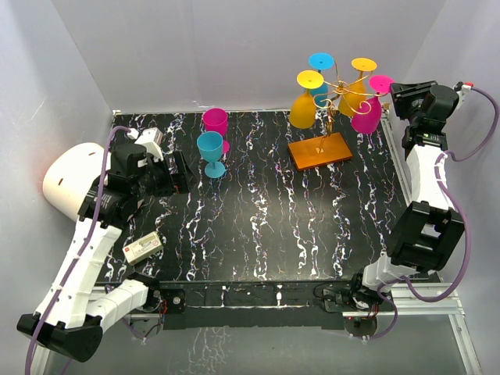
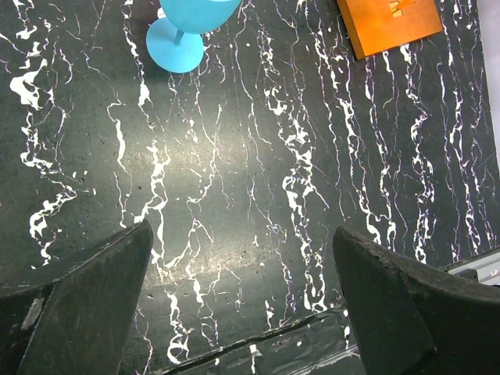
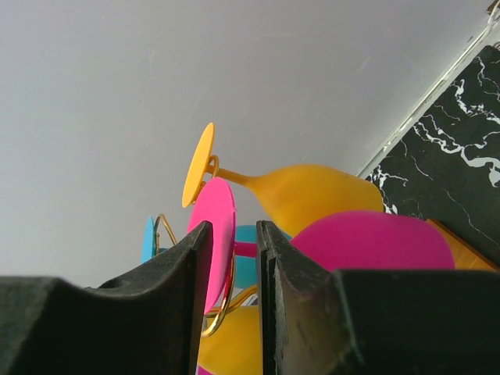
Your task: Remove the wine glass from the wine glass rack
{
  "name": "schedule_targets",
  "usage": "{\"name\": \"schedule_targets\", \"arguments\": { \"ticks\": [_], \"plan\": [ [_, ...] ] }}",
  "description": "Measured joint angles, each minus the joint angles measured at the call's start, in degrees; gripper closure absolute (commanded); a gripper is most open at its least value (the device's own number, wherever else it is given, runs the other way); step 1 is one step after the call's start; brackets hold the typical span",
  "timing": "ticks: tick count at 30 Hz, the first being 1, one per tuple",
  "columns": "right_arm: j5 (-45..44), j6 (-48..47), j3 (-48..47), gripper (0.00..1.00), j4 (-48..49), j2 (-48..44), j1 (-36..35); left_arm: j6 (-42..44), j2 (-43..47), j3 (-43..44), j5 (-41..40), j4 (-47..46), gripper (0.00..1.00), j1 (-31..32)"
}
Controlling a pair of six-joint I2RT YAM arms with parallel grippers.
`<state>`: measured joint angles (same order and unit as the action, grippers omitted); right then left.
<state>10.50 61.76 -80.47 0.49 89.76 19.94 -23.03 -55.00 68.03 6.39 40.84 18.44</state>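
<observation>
While my right tool stands nearly closed astride the foot of the pink wine glass, I cannot tell if it grips. It hangs on the wine glass rack near the bench's far right corner. I should clamp squarely, then ease it off the curl.

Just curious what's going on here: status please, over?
Left gripper open over table. Right gripper jaws narrow around pink wine glass foot, grip unconfirmed. Glass hangs on rack. Orange glass close beside.

Six wine glasses, one wine glass rack
</observation>
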Motion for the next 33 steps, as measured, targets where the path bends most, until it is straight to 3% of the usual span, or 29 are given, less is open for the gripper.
{"name": "schedule_targets", "arguments": {
  "ticks": [20, 33],
  "plan": [
    [1.5, 3.4, -0.8, 0.99, 2.6, 1.2, 0.0, -0.2, -0.1, 1.7, 0.2, 0.1, 0.01, 0.0],
    [3.5, 8.3, -0.1, 1.0, 2.8, -0.3, 1.4, -0.8, 0.3, 1.7, 0.2, 0.5, 0.01, 0.0]
  ]
}}
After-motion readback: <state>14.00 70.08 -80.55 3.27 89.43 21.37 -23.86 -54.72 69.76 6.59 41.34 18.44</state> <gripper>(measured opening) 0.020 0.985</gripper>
